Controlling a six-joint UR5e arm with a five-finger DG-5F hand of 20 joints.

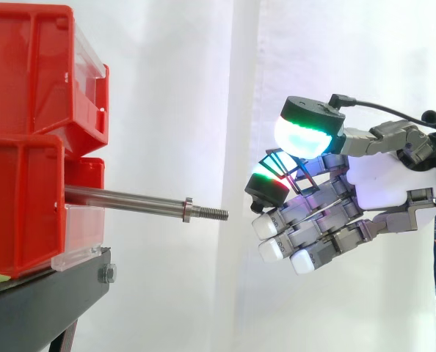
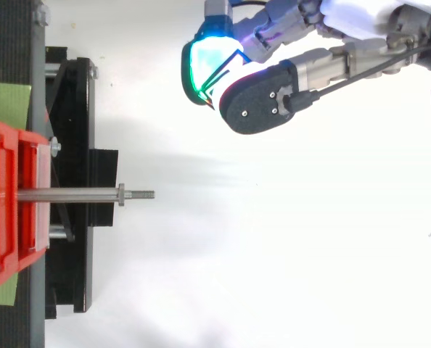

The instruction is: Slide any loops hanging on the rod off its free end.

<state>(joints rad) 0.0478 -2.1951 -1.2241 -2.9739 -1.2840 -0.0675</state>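
Most of the thin blue loop is hidden between the glowing pads, with only slim strands showing at the upper middle of the top view. The hand, right of centre, pinches it between thumb and finger. The steel rod juts from the red bins at left — its threaded tip faces open white space.

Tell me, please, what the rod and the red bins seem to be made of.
Rod: metal, probably steel; bare silver-grey with a soft sheen, and a cut screw thread at its free end past a small collar. Red bins: probably moulded plastic; even glossy red with rounded rims, plus a clear front panel, also plastic-looking.
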